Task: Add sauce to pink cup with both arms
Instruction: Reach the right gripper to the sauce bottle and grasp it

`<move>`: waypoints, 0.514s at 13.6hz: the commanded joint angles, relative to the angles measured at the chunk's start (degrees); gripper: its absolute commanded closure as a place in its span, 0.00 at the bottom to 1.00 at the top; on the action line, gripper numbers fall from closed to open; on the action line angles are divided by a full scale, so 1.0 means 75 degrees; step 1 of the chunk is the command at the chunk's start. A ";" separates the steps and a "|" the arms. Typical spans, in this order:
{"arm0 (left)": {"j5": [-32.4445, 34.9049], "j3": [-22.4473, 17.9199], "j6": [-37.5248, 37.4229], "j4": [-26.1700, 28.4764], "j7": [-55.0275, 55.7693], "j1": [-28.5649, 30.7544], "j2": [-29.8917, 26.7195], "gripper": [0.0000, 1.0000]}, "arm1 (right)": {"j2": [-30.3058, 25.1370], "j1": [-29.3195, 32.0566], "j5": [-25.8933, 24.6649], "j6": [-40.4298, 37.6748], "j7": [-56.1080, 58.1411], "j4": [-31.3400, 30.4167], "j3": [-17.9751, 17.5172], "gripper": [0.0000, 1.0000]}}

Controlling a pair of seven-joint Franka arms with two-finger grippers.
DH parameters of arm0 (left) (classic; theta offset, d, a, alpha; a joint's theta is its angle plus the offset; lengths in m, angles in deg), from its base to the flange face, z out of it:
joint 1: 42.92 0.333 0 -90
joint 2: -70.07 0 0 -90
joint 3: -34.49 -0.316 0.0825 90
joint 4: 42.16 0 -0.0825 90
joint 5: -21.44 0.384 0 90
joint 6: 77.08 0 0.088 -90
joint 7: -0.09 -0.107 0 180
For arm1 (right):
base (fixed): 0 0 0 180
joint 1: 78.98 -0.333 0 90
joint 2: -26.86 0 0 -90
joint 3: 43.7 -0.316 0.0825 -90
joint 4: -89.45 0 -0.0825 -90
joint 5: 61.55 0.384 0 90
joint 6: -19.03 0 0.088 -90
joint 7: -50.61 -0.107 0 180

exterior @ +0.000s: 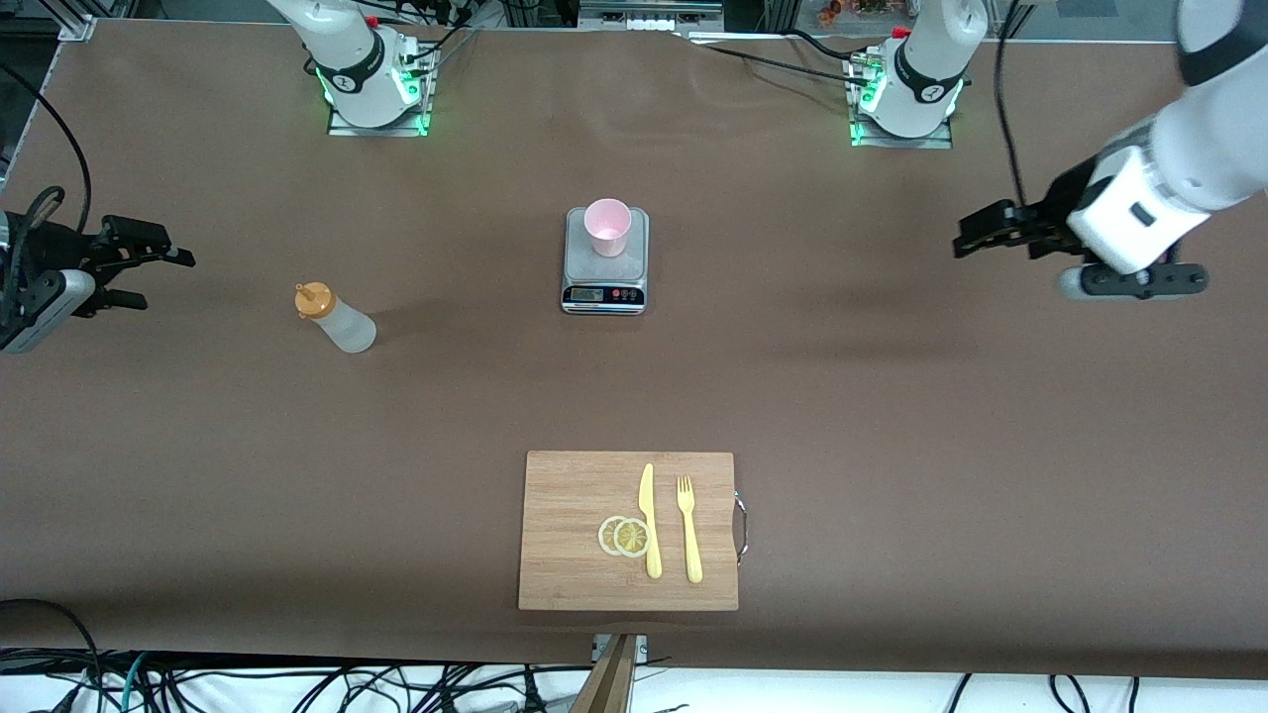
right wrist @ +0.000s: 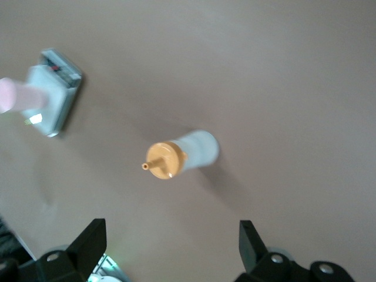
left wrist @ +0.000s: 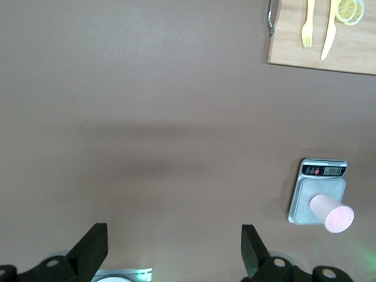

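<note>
Black left gripper [exterior: 966, 238] up in the air over bare desk [exterior: 892, 396] at the left arm's end, fingers [left wrist: 94, 247] spread wide, nothing between them. Black right gripper [exterior: 163, 272] likewise aloft over the right arm's end of the desk, fingers [right wrist: 88, 241] parted, nothing held. Sauce [exterior: 335, 319] standing upright on the desk, orange-yellow cap on top, toward the right arm's end, well apart from both grippers; seen directly below in the right wrist view [right wrist: 179, 155]. Pink cup [exterior: 607, 227] upright on a small grey kitchen scale [exterior: 605, 282] mid-desk, between the two arms; also visible in the left wrist view [left wrist: 332, 212]. Wooden cutting board [exterior: 565, 535] nearer to the front camera than the scale, carrying two lemon slices [exterior: 624, 536], a yellow knife [exterior: 650, 521] and a yellow fork [exterior: 688, 530] side by side.
</note>
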 commanded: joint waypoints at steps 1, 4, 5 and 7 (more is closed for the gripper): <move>0.0584 0.0624 -0.0370 -0.0119 -0.0367 0.0656 -0.0163 0.00 | 0.0497 0.0604 0.1144 -0.0205 0.3001 -0.0395 -0.0006 0.00; 0.0868 0.1350 -0.0650 -0.0095 -0.0379 0.1405 -0.0269 0.00 | 0.1538 0.0910 0.2246 -0.0651 0.5875 -0.0442 0.0157 0.00; 0.0868 0.1642 -0.0675 -0.0095 -0.0379 0.1745 -0.0280 0.00 | 0.1913 0.0980 0.2655 -0.0722 0.6777 -0.0477 0.0216 0.00; 0.0996 0.1903 -0.0932 -0.0096 -0.0379 0.1982 -0.0362 0.00 | 0.2745 0.1121 0.3430 -0.0769 0.8733 -0.0559 0.0228 0.00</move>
